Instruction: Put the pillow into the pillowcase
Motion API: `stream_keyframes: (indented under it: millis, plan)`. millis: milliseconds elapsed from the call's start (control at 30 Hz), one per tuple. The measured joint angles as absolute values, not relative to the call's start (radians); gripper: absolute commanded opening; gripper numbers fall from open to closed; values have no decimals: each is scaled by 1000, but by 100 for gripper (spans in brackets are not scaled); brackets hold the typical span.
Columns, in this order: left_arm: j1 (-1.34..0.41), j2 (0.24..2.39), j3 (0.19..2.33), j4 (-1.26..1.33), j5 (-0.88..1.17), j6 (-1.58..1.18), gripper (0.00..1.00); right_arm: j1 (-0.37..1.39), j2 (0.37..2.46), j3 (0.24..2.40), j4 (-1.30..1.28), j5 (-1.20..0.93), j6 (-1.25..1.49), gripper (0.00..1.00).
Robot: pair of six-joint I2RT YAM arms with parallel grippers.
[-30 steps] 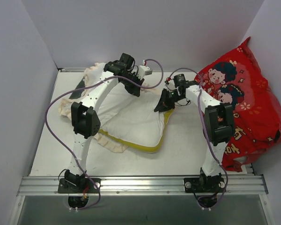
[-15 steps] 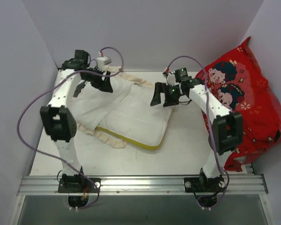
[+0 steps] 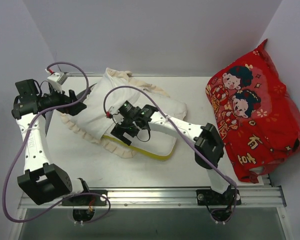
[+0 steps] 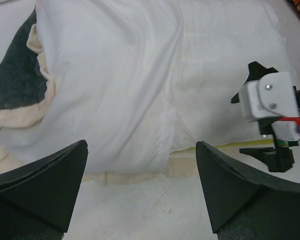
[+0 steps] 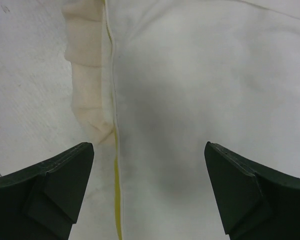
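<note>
Yellow-edged, the pillow (image 3: 155,142) lies mid-table, its near end still bare. My right gripper (image 5: 149,145) has swung across above it, jaws apart and empty. Behind, the pillowcase (image 3: 97,112) seems drawn further over it, though I can't judge how deep. The left gripper (image 4: 141,145) has backed off leftward, jaws apart.

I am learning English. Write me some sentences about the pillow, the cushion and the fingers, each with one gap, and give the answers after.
1. The strip along the pillow's near edge is ____.
2. The cartoon cushion is mostly ____ in colour.
3. The left fingers and the right fingers are both ____, holding nothing.
4. Seen from above, the pillowcase covers the pillow's ____ end.
Missing words: yellow; red; open; left.
</note>
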State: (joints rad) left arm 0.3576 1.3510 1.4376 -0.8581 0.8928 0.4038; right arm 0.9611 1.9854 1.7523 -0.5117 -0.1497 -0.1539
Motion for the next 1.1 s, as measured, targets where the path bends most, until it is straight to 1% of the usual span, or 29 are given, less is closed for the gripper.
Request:
stream_keyframes:
  millis: [100, 133, 167, 200, 267, 300, 333, 467, 567, 600, 633, 700, 800, 900, 1000, 1100]
  plan:
    - [428, 1285, 1356, -876, 900, 472, 97, 998, 2094, 1774, -513, -107, -182, 100]
    - [448, 1261, 1335, -894, 903, 509, 98, 1002, 2127, 1775, -514, -94, -189, 97]
    - [463, 1236, 1318, -919, 904, 548, 98, 1003, 2154, 1776, -516, -82, -197, 90]
    - [476, 1210, 1303, -956, 904, 609, 97, 1000, 2178, 1776, -517, -71, -205, 68]
    - [481, 1159, 1276, -1052, 904, 765, 95, 988, 2207, 1782, -514, -57, -221, 41]
    - [481, 1136, 1257, -1098, 901, 855, 93, 980, 2210, 1788, -514, -57, -218, 10]
    - [480, 1118, 1233, -1144, 898, 945, 93, 970, 2210, 1797, -517, -63, -216, 0]
    - [470, 1087, 1092, -1250, 844, 1303, 93, 911, 2199, 1824, -521, -134, -176, 0]
    - [424, 1085, 948, -1271, 792, 1460, 95, 850, 2189, 1824, -530, -228, -142, 0]
    - [373, 1076, 892, -1263, 771, 1492, 95, 827, 2184, 1824, -535, -263, -131, 0]
    - [327, 1063, 852, -1244, 760, 1505, 95, 813, 2180, 1823, -537, -291, -124, 0]
    - [173, 1008, 747, -1163, 717, 1498, 95, 786, 2169, 1821, -540, -335, -112, 0]
    - [-75, 907, 598, -972, 632, 1465, 95, 766, 2158, 1815, -540, -385, -101, 0]
    - [-275, 863, 471, -775, 514, 1437, 96, 764, 2157, 1814, -539, -428, -94, 0]
    - [-366, 900, 442, -649, 447, 1423, 96, 764, 2156, 1813, -539, -463, -88, 0]
    - [-395, 981, 439, -489, 382, 1417, 96, 762, 2154, 1813, -539, -491, -80, 0]
